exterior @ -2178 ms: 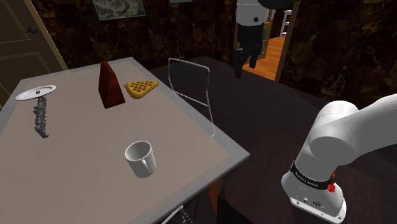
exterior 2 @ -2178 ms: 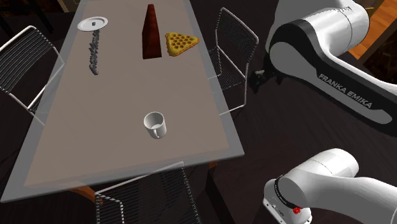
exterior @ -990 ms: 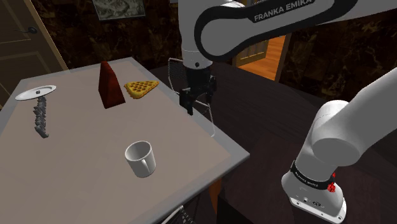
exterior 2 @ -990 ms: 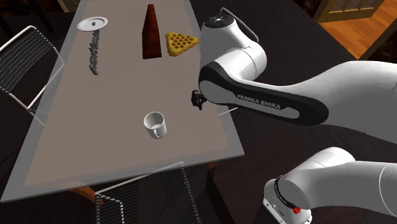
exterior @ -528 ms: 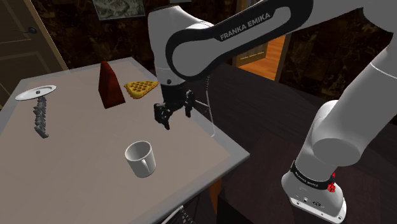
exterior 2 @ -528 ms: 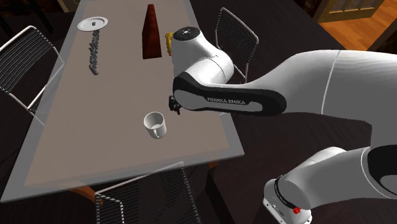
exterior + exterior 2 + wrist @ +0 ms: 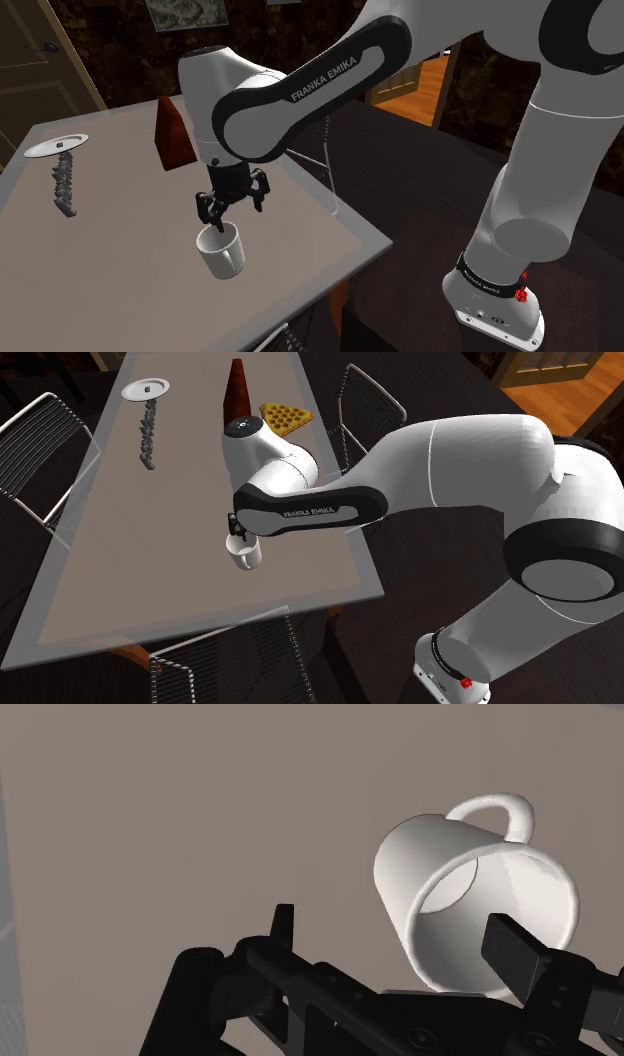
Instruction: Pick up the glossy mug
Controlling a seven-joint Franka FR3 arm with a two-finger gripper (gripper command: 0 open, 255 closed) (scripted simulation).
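A white glossy mug [image 7: 222,251] stands upright on the grey table [image 7: 110,290], close to its near right edge, with the handle toward the front. My black gripper [image 7: 229,207] hangs just above the mug's rim, open, and grips nothing. In the second exterior view the gripper [image 7: 238,539] overlaps the mug [image 7: 247,556] from above. The wrist view has the mug [image 7: 440,854] near one finger [image 7: 510,947], its opening facing the camera, while the other finger [image 7: 284,925] stands well off over bare table.
A dark red pyramid [image 7: 170,135], a yellow wedge [image 7: 284,418], a small plate [image 7: 55,146] and a grey chain-like piece [image 7: 64,187] lie at the table's far end. Wire chairs [image 7: 372,412] [image 7: 40,442] stand along the table's sides.
The arm has swung from over the chair at the table's right side across and down to just above the mug. The fingers stayed open. The mug has not moved.
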